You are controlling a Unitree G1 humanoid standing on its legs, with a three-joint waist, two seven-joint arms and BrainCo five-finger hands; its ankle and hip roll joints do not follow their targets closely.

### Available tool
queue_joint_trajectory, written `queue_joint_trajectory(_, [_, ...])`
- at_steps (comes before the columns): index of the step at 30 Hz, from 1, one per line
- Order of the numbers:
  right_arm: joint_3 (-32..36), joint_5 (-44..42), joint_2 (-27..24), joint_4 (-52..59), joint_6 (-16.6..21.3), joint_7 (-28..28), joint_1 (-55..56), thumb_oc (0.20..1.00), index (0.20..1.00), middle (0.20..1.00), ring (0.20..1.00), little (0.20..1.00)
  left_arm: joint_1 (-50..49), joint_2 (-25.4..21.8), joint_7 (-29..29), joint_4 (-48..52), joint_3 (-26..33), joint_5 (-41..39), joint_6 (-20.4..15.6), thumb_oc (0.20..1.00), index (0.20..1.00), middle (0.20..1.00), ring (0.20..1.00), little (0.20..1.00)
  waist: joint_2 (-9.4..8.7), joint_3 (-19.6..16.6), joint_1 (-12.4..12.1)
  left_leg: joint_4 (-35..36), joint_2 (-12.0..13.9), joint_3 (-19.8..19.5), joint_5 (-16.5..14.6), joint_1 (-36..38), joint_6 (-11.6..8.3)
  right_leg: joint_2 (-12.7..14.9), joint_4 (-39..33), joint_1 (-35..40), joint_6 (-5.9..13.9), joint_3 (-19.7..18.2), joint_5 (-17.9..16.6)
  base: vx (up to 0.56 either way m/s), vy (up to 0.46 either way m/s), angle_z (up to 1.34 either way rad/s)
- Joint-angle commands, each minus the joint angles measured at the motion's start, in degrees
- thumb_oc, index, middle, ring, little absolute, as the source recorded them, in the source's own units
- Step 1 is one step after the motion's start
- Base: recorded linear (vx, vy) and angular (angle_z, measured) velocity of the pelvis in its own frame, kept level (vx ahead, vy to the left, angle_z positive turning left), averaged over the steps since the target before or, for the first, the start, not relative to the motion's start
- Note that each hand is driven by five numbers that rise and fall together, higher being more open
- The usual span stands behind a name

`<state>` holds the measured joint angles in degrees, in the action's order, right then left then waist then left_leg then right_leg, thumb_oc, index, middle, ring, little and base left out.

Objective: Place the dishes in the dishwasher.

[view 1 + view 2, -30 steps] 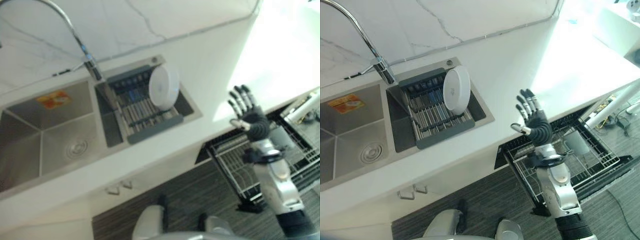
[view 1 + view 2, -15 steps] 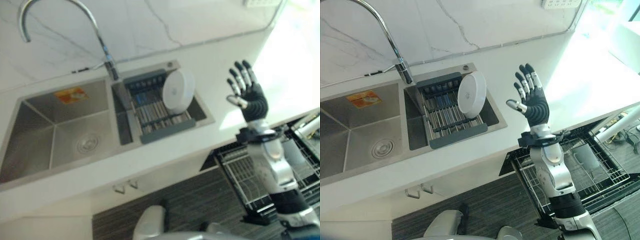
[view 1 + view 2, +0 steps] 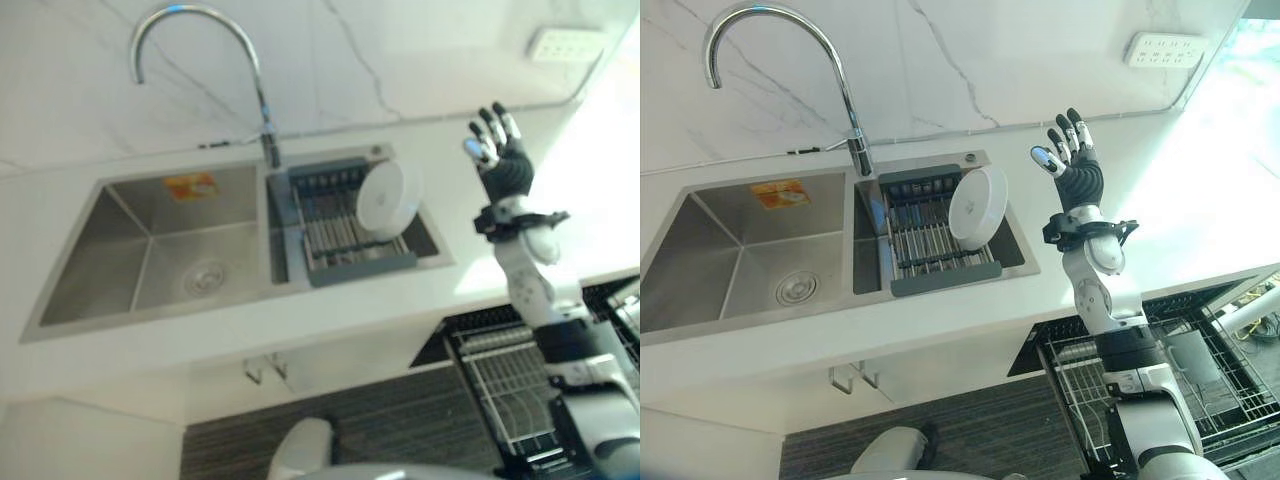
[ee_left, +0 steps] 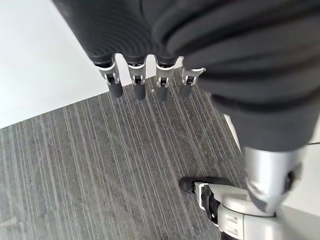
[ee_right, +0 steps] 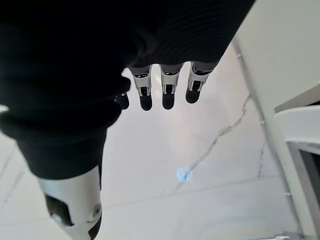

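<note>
The right hand (image 3: pixel 1072 160) is raised above the tabletop (image 3: pixel 1160 215), fingers straight and spread, holding nothing. The white plate (image 3: pixel 976 206) stands on edge in the drying rack (image 3: pixel 930 245) in the sink (image 3: pixel 750 260). The left hand (image 4: pixel 150 75) hangs over the floor (image 4: pixel 100 170), fingers straight and empty.

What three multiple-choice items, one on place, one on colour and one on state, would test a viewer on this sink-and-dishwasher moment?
1. Where is the white dish?
A. Flat in the sink's big basin
B. On edge in the grey drying rack in the sink's smaller basin
C. In the dishwasher rack

2. What colour is the counter?
A. White
B. Black
C. Wood brown

3. How is the right hand?
A. Closed round the dish
B. Resting flat on the counter
C. Raised, fingers straight, holding nothing

Answers: 1 B, the dish leans upright between the rack's bars. 2 A, the surface round the sink is white. 3 C, the hand stands clear of the dish, beside the rack.
</note>
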<state>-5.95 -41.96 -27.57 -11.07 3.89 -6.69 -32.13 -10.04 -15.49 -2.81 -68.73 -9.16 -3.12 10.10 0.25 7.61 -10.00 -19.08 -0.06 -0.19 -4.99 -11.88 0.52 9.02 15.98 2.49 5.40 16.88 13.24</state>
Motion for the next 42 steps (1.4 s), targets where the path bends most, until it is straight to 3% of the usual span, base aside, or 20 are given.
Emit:
queue_joint_trajectory(1, [1.64,-1.92,-1.97,-1.74,0.52,-0.04,-4.06,1.000,1.000,1.000,1.000,1.000,0.25,-2.37,0.09,-2.52,-3.59,3.25,0.27,1.000,1.000,1.000,1.000,1.000,0.32,-0.59,-2.14,1.89,2.35,-2.07,-5.21,3.91,-2.95,2.47,1.21,-2.38,0.88,2.80,-0.95,0.07,0.002,0.15])
queue_joint_trajectory(8, [2.18,-1.56,-2.38,-9.17,1.93,-2.14,-5.53,1.000,1.000,1.000,1.000,1.000,0.45,-3.01,0.59,-2.69,-3.69,3.61,0.03,1.000,1.000,1.000,1.000,1.000,0.54,-0.51,-3.50,1.89,1.77,-2.81,-5.05,3.62,-2.73,3.00,1.21,-1.54,1.15,4.02,-0.96,0.02,0.006,0.12])
queue_joint_trajectory(19, [1.79,-1.39,-1.63,-15.60,0.67,-3.49,-5.92,1.000,1.000,1.000,1.000,1.000,1.83,-3.25,1.28,-4.71,-3.33,5.00,0.10,1.000,1.000,1.000,1.000,1.000,0.63,-0.43,-4.02,1.89,1.72,-3.14,-5.02,3.71,-3.01,3.37,1.21,-0.82,1.13,5.04,-0.67,0.03,0.002,0.07])
queue_joint_trajectory(42, [-0.90,-1.16,0.45,-19.29,-0.88,-2.08,-6.51,1.000,1.000,1.000,1.000,1.000,0.99,-3.89,1.27,-4.07,-3.33,5.48,0.05,1.000,1.000,1.000,1.000,1.000,2.23,1.40,-4.77,1.89,0.72,-4.96,-4.07,2.86,-2.98,4.27,1.21,-0.66,1.35,5.15,-1.14,0.02,0.002,0.03])
